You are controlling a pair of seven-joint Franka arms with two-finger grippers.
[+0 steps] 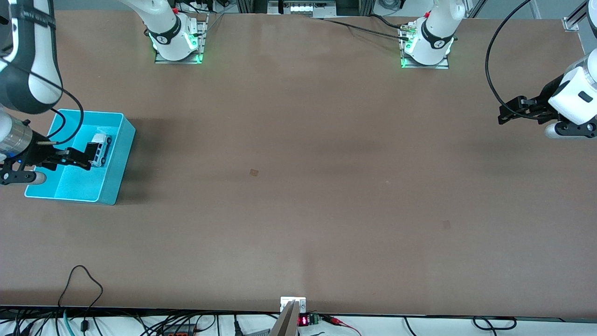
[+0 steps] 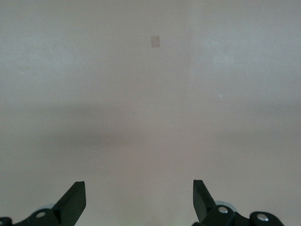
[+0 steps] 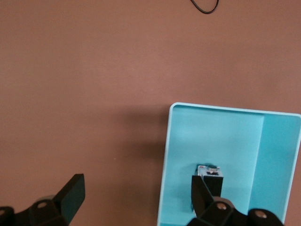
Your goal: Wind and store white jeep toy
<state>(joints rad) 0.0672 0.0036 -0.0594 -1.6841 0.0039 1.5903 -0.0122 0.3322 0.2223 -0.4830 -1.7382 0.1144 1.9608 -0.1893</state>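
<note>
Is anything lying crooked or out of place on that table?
Not really: the white jeep toy sits straight inside the turquoise bin, nearly parallel to its side walls, apparently leaning by the open right gripper. Nothing spilled or broken shows.

No legible text, labels or brands. A small display (image 1: 303,321) at the worktop (image 1: 298,186) edge nearest the front camera glows red; its digits cannot be read.

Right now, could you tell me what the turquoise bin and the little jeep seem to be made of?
Turquoise bin: probably moulded plastic, with smooth, even colour and thin walls. White jeep toy, lying in it: likely plastic, slightly glossy white with a dark roof; too small to be sure.
</note>
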